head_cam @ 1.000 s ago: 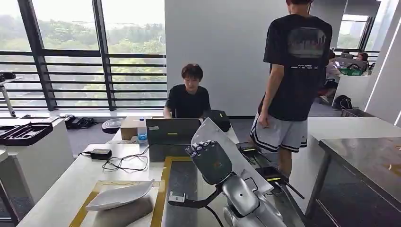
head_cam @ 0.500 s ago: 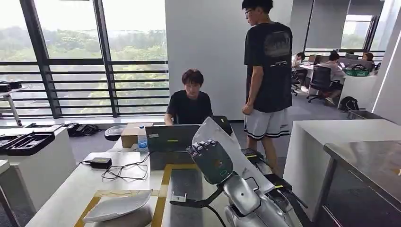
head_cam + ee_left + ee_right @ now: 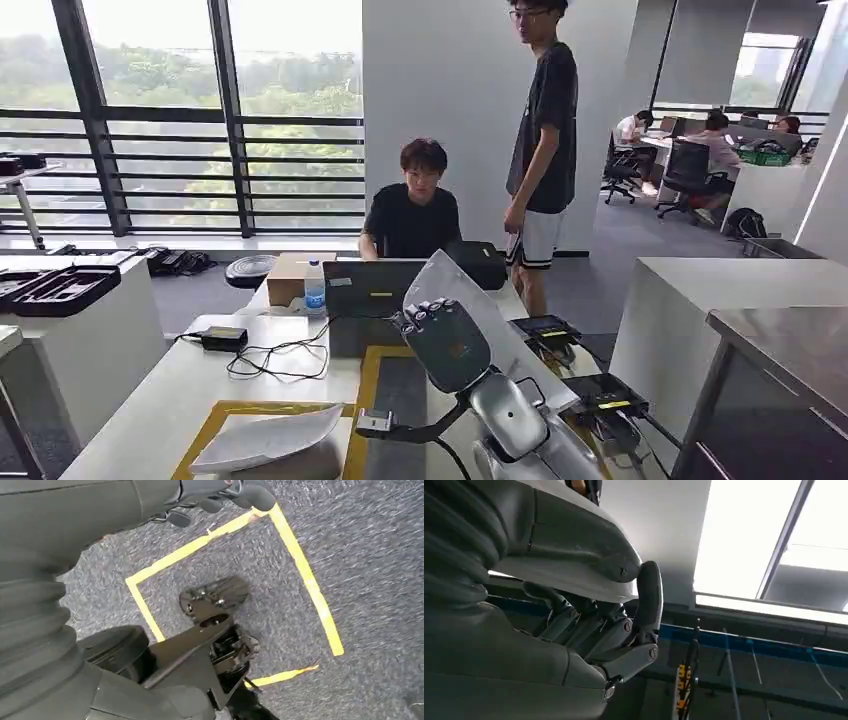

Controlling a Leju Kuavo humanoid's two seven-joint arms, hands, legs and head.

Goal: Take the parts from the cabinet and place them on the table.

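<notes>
My right hand [image 3: 446,343] is raised in front of me over the table and grips a flat light-grey panel part [image 3: 490,318] that slants up behind its fingers. The right wrist view has the same part [image 3: 574,582] pressed between the thumb [image 3: 649,600] and the curled fingers. A second white curved part [image 3: 268,439] lies on the white table [image 3: 160,390] inside a yellow tape frame, left of that hand. My left hand [image 3: 220,497] hangs over grey carpet with yellow tape lines, fingers loose and holding nothing.
A person sits behind a laptop [image 3: 365,288] at the table's far end; another stands just right of them. A bottle [image 3: 315,287], cardboard box [image 3: 292,277], power adapter [image 3: 223,338] with cables and black devices [image 3: 605,393] lie on the table. A steel table [image 3: 790,350] stands right.
The whole view has shifted, so the camera moved. The standing person has stepped left, closer to the seated one. My right hand still holds the panel at the same height.
</notes>
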